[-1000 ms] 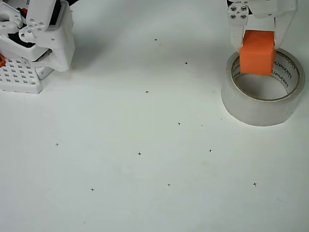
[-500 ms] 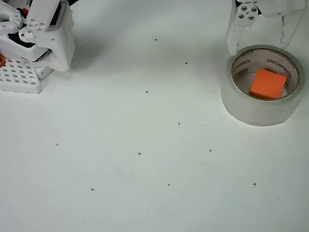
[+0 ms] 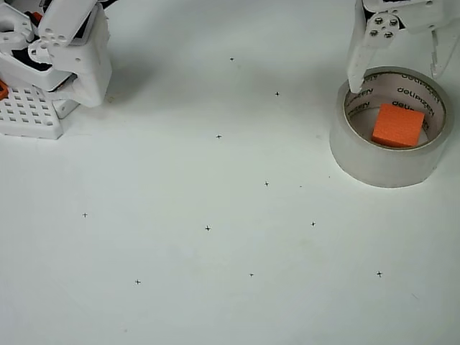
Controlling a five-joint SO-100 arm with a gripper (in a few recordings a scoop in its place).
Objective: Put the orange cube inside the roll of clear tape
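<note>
A: One orange cube (image 3: pixel 397 125), matte and plain-faced, lying inside the roll of clear tape (image 3: pixel 391 128), toward the right side of the ring's hole in the overhead view.

B: One roll, too. Translucent whitish band outside, cardboard core inside with grey lettering.

A: And the gripper (image 3: pixel 397 70)?

B: White plastic, spread wide, holding nothing. Two fingers (image 3: pixel 359 66) straddling the far rim of the roll, one at each side; hard to tell whether touching or hanging just above.

A: Underneath?

B: Smooth white table (image 3: pixel 215 251), dotted with small black cross marks. White robot base (image 3: pixel 54 65) at top left, well apart, with a perforated block.
</note>
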